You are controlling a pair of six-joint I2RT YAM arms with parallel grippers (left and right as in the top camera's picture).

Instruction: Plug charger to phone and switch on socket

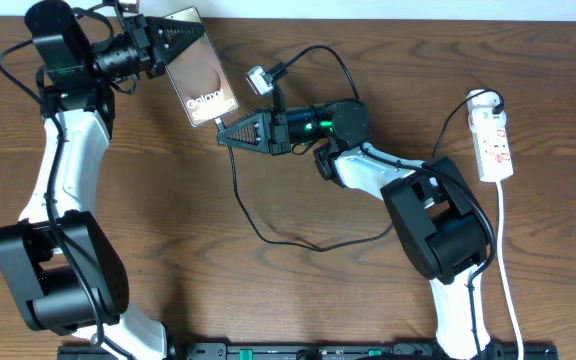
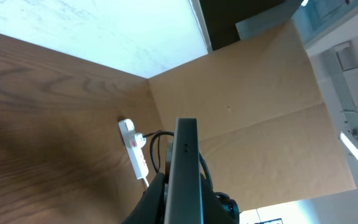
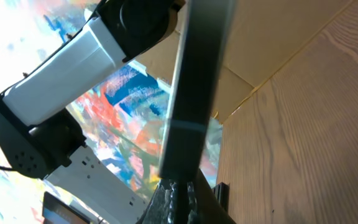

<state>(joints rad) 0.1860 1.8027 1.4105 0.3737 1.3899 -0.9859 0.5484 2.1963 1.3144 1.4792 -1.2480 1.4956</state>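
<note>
my left gripper (image 1: 173,45) pinches phone (image 1: 204,82) — likely stiff, slick | right gripper (image 1: 224,134) clamps charger (image 1: 240,196) by its rigid tip, phone just ahead of fingers (image 3: 166,205) — cable likely limp

Wooden table (image 1: 268,310) carries the socket (image 1: 494,142) and charger (image 1: 268,240).

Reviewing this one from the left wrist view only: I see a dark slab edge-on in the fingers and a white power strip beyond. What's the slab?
Observer: The phone; overhead shows its face with white lettering, the left gripper shut on one end.
Operator: Where is the other arm?
Observer: The right gripper, shut, points at the phone's other end, close to it.
Operator: Anything plugged in?
Observer: The black charger cable loops over the table from that gripper toward the power strip; whether its tip is in the phone, I can't tell.
</note>
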